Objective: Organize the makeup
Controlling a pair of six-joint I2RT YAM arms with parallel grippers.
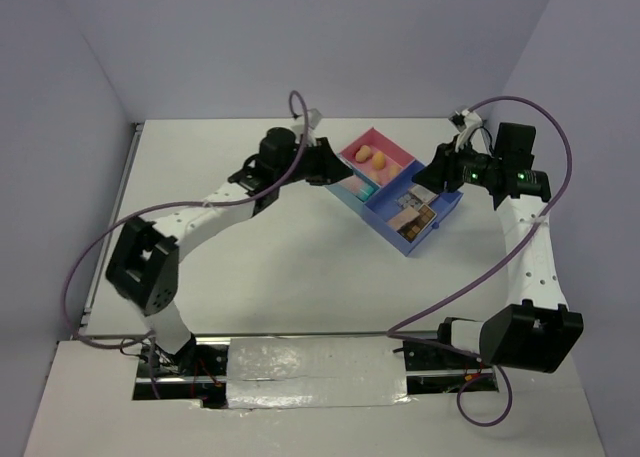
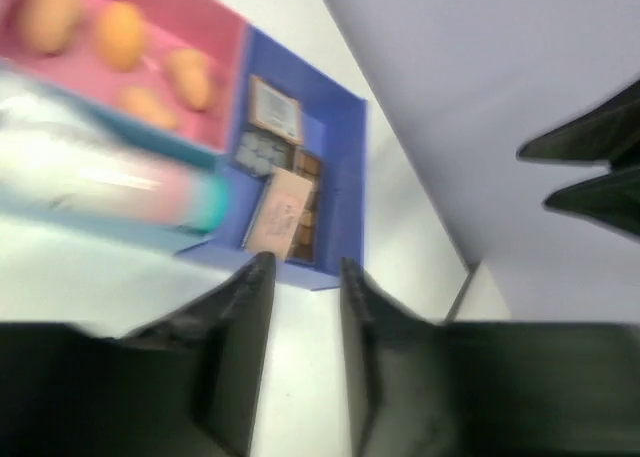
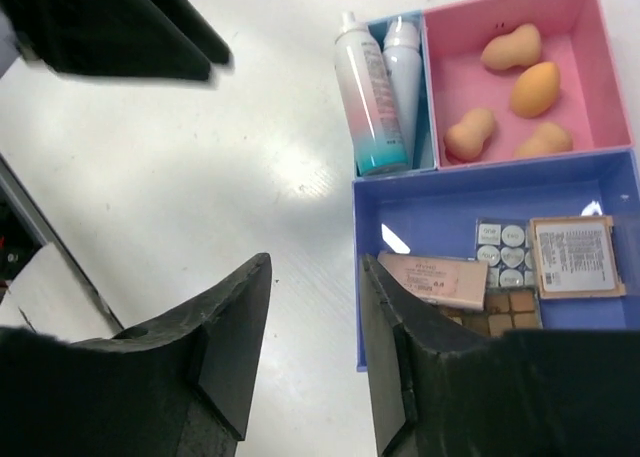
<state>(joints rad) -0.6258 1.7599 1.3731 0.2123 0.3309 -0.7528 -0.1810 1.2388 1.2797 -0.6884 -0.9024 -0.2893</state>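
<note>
The pink-and-blue tray [image 1: 447, 213] sits at the back middle of the table. Several tan sponges [image 3: 510, 49] lie in its pink compartment. The white bottle [image 3: 403, 72] and the teal-capped tube [image 3: 364, 92] lie side by side in the teal compartment. The peach palette [image 3: 432, 279], the grey palette [image 3: 500, 252], a tan one [image 3: 575, 257] and the brown one [image 3: 505, 312] lie in the blue compartment. My left gripper [image 2: 305, 267] is open and empty, just left of the tray [image 2: 355, 177]. My right gripper [image 3: 315, 267] is open and empty, above the tray's blue wall [image 3: 356, 277].
Both grippers hover close at either side of the tray, left [image 1: 328, 167] and right [image 1: 428, 177]. Lavender walls close off the back and sides. Purple cables [image 1: 90, 252] loop beside each arm. Crinkled foil tape [image 1: 310, 372] covers the near edge.
</note>
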